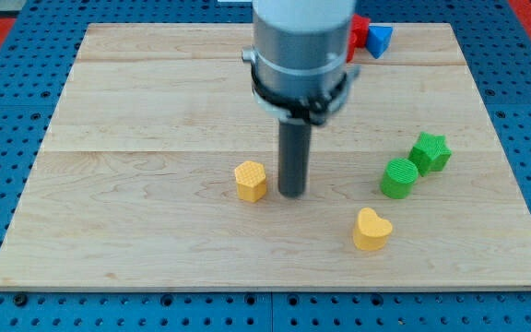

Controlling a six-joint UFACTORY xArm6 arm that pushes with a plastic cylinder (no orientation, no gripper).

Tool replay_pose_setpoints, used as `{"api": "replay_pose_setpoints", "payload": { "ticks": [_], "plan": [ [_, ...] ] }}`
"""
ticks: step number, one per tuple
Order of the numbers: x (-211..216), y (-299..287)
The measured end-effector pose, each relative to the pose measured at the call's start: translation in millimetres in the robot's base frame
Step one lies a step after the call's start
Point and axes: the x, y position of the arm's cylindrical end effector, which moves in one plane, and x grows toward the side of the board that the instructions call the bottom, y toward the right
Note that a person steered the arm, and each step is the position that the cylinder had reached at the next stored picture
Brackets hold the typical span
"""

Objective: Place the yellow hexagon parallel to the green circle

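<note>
My tip (292,193) rests on the wooden board (136,221) near its middle, just to the view's right of the yellow hexagon (251,181); I cannot tell whether the two touch. Well off to the view's right of my tip lies the green circle (398,178), at about the same level as the hexagon. The green star (430,152) sits just beside the circle, up and to its right. The yellow heart (371,230) lies below the circle, nearer the view's bottom edge. At the view's top, behind my arm, the red block (359,35) is partly hidden, with the blue block (379,40) just to its right.
</note>
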Motion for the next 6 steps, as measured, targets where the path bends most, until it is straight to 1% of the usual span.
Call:
{"api": "replay_pose_setpoints", "payload": {
  "ticks": [1,2,3,4,5,6],
  "plan": [
    [29.1,-15.4],
    [9.7,-52.2],
    [-16.8,-45.4],
    [-11.7,-68.5],
    [-19.1,-115.7],
    [-38.5,-102.0]
  ]
}}
